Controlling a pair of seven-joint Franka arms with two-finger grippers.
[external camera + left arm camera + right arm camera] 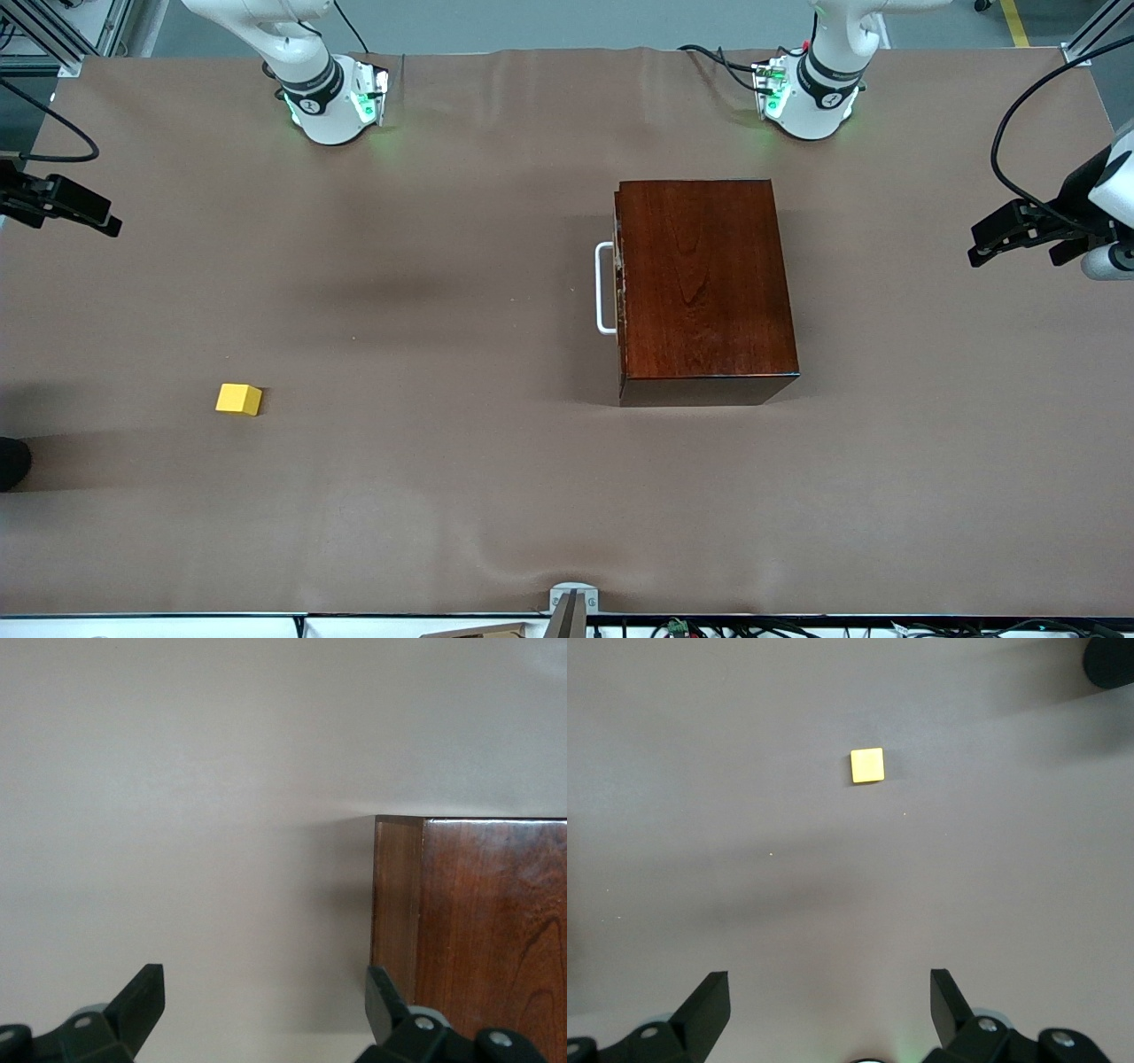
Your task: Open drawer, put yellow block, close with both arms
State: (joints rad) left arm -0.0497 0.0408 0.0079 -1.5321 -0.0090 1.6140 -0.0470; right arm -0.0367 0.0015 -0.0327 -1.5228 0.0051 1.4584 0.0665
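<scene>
The dark reddish-brown wooden box [704, 283] stands on the table toward the left arm's end. Its drawer is pushed in, and only the white bar handle [604, 288] shows, facing the right arm's end. The yellow block [238, 399] lies on the cloth toward the right arm's end, nearer the front camera than the box. My left gripper [974, 246] is open and empty over the table's left-arm end; its wrist view shows the gripper [266, 997] and a corner of the box [478, 921]. My right gripper [111, 221] is open and empty over the right-arm end; its wrist view shows the gripper [830, 1001] and the block [867, 765].
A brown cloth [443, 496] covers the table. A black round object [11, 461] sits at the table's edge at the right arm's end, and shows in the right wrist view [1109, 660]. A grey camera mount [571, 602] stands at the edge nearest the front camera.
</scene>
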